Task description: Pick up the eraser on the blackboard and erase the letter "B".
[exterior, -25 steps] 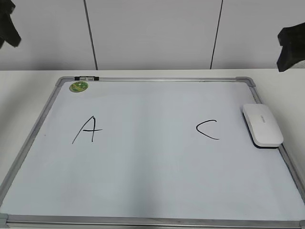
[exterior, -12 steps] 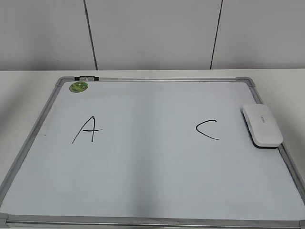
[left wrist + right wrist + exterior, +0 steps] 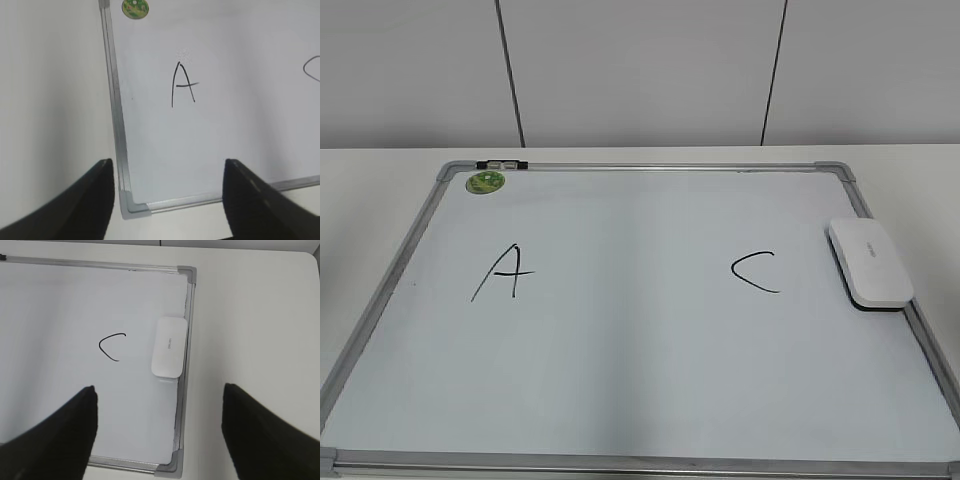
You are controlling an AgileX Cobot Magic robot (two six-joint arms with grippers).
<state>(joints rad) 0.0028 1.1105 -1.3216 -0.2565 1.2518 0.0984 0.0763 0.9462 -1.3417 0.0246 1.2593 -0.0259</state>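
Observation:
The blackboard (image 3: 640,400) is a white board with a grey frame, lying flat on the table. The white eraser (image 3: 869,262) lies at its right edge, partly over the frame; it also shows in the right wrist view (image 3: 169,346). A black "A" (image 3: 501,272) and a black "C" (image 3: 756,270) are on the board. No letter "B" shows between them. My left gripper (image 3: 165,195) is open and empty, high above the board's near left corner. My right gripper (image 3: 159,427) is open and empty, high above the near right corner. Neither gripper shows in the exterior view.
A round green sticker (image 3: 485,182) sits at the board's far left corner, with a small clip (image 3: 501,163) on the frame beside it. White table (image 3: 370,190) surrounds the board. A panelled wall stands behind.
Both grippers were at the upper corners of the exterior view one second ago; they have since left that view. The board and eraser have not moved.

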